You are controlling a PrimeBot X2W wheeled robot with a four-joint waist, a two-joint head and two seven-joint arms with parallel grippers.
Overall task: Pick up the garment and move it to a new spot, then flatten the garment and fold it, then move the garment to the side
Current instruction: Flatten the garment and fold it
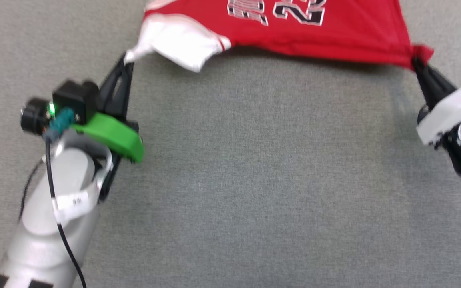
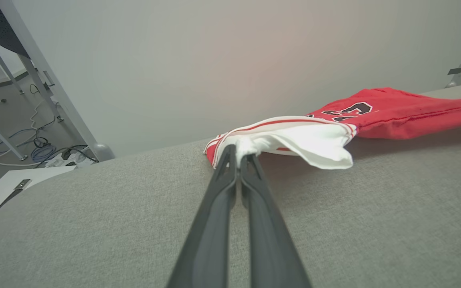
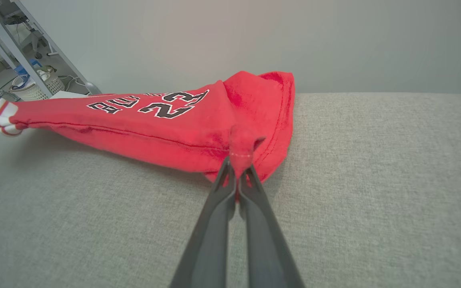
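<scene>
Left gripper (image 2: 238, 153) pinches white sleeve (image 2: 314, 144); right gripper (image 3: 236, 170) pinches red corner (image 3: 241, 146); head view: garment (image 1: 314, 36) stretched between.

Lab-like room: metal frame legs (image 2: 64, 96), loose floor cables (image 2: 42, 152), bare grey wall (image 2: 230, 60)

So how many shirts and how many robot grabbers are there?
Red jersey: 1
Grippers: 2, the left gripper and the right gripper, both pinching the jersey
Total: 3
</scene>
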